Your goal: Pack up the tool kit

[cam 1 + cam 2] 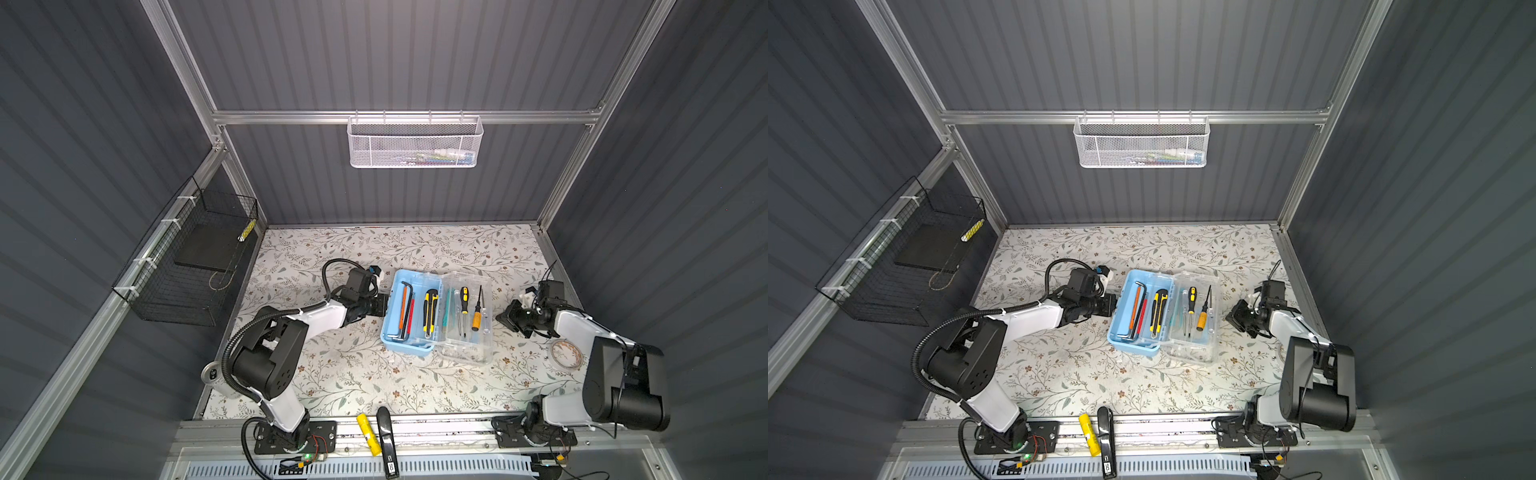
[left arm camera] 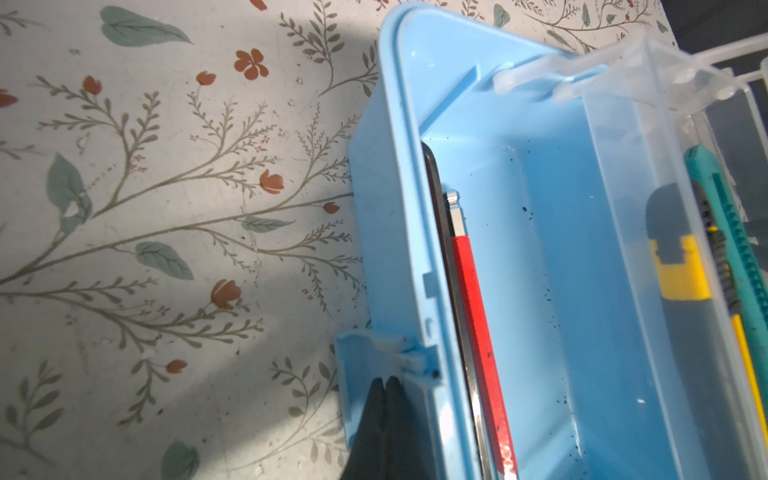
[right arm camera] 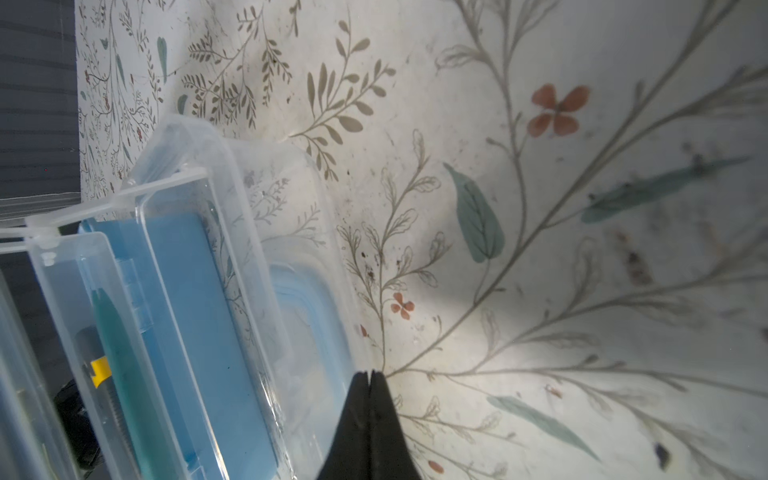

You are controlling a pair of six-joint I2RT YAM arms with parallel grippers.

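Tool kit case lies open at mid-table on the floral cover, with its clear lid folded out to the right. Hex keys lie in the blue base, and the utility knife, teal tool and screwdrivers lie further right.

The left arm stretches low from its front base, and the left gripper is at the case's left wall. The right arm is folded with its elbow raised, and the right gripper points at the lid, just apart from it.

Only the left wrist view shows the left fingertips pressed together and empty beside the latch tab. The right wrist view shows the right gripper's tips likewise closed on nothing beside the lid's rim.
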